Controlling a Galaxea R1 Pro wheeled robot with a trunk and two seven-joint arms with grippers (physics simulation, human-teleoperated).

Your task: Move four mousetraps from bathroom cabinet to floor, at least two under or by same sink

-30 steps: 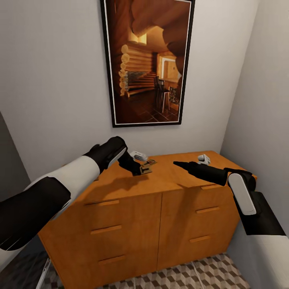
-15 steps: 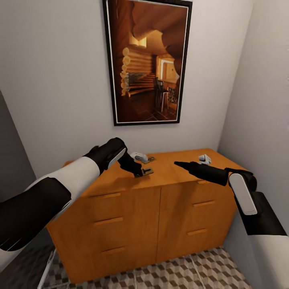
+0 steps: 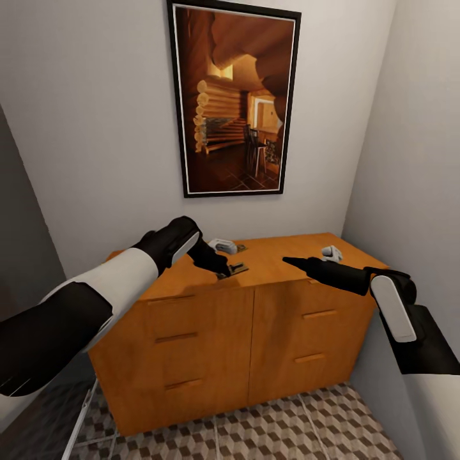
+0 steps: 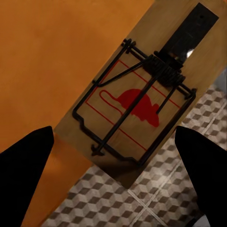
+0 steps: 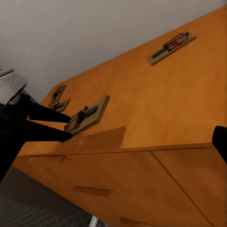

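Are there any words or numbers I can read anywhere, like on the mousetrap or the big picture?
No words or numbers can be read anywhere.
The mousetrap between the left gripper's fingers bears only a red mouse shape and red lines, no letters.
The framed picture on the wall shows a log cabin room, with no text.

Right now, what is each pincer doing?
Left pincer: holding a mousetrap above the cabinet edge.
Right pincer: open and empty.

Matt wooden mousetrap on smooth wooden cabinet.
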